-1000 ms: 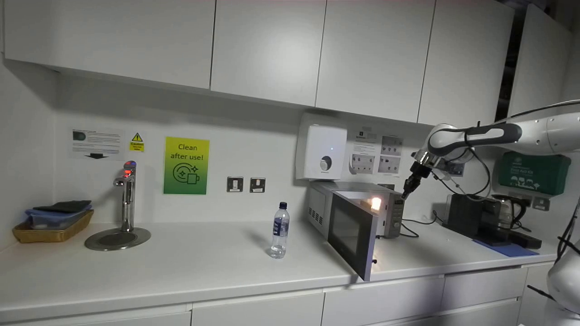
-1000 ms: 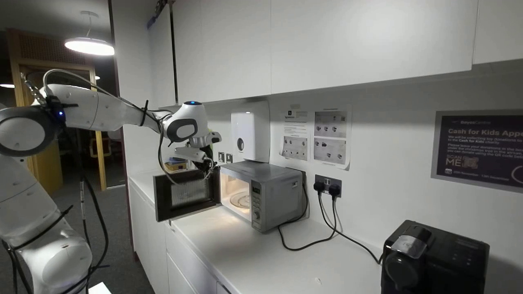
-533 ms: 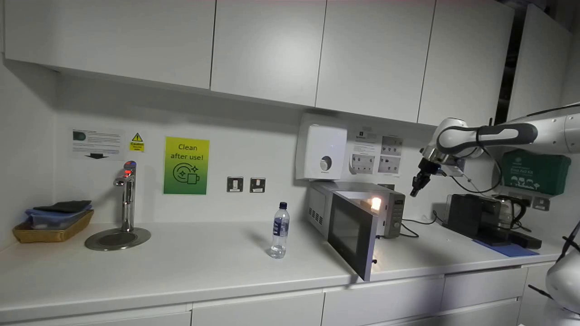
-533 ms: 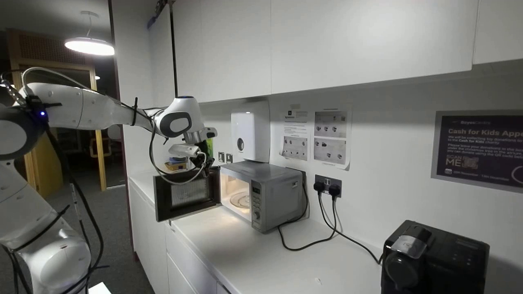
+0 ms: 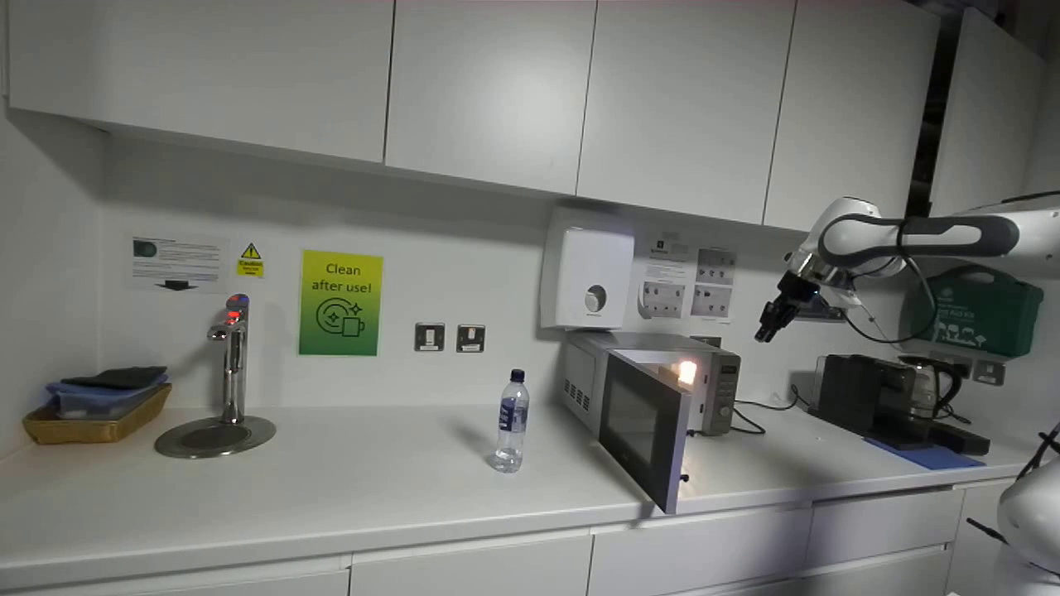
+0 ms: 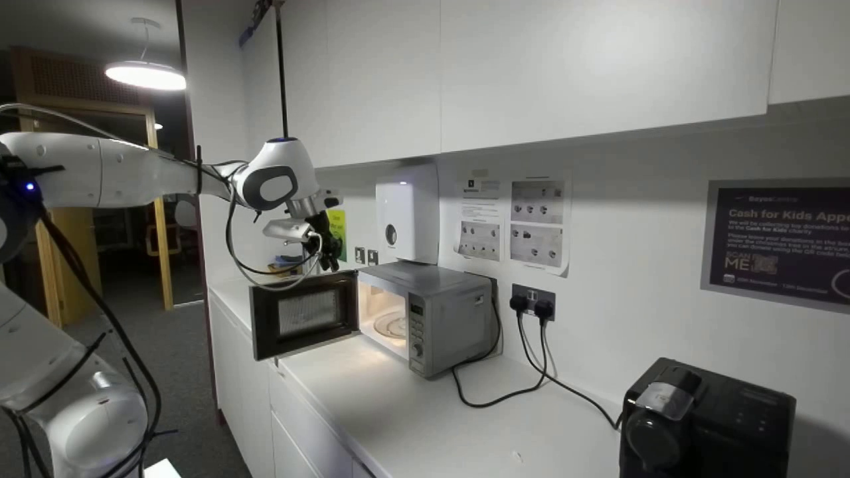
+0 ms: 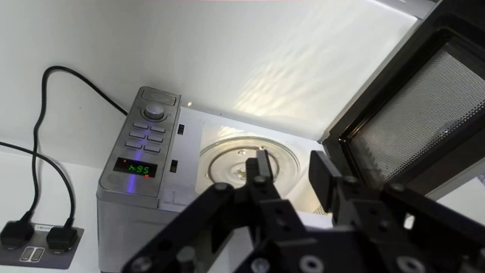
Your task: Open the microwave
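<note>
Wide open, microwave door jutting across counter, upright bottle nearby, black appliance farther along, hand empty, fingers parted.

Grey microwave, black claw, yellow-green poster

The tap, microwave and wall cupboards show a kitchen.

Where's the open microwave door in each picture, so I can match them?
In an exterior view: microwave door, right of centre, lower half.
In an exterior view: microwave door, left of centre, dark inner side showing.
In the wrist view: microwave door, right side, cut off by the edge.
Shared landmark: control panel, right of the door in both exterior views, left of it in the wrist view.
</note>
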You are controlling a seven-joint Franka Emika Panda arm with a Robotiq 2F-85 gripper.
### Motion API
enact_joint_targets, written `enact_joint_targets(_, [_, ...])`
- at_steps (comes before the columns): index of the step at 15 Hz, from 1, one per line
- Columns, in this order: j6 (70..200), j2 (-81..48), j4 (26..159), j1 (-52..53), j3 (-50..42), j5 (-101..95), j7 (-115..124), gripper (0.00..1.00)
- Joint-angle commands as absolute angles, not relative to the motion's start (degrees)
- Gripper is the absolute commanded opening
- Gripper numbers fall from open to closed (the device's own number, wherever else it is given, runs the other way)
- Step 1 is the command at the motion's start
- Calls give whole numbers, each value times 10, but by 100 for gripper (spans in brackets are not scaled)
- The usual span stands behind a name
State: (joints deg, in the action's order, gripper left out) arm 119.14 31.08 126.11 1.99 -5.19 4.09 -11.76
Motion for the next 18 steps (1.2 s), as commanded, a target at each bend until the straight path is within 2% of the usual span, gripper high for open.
enact_joint_targets(1, [1195, 336, 1270, 12, -50, 45, -102, 67])
enact_joint_targets(5, [1196, 343, 1267, 11, -52, 49, -98, 96])
enact_joint_targets(6, [1195, 345, 1267, 10, -52, 49, -98, 100])
enact_joint_targets(18, [1190, 332, 1260, 13, -54, 47, -108, 100])
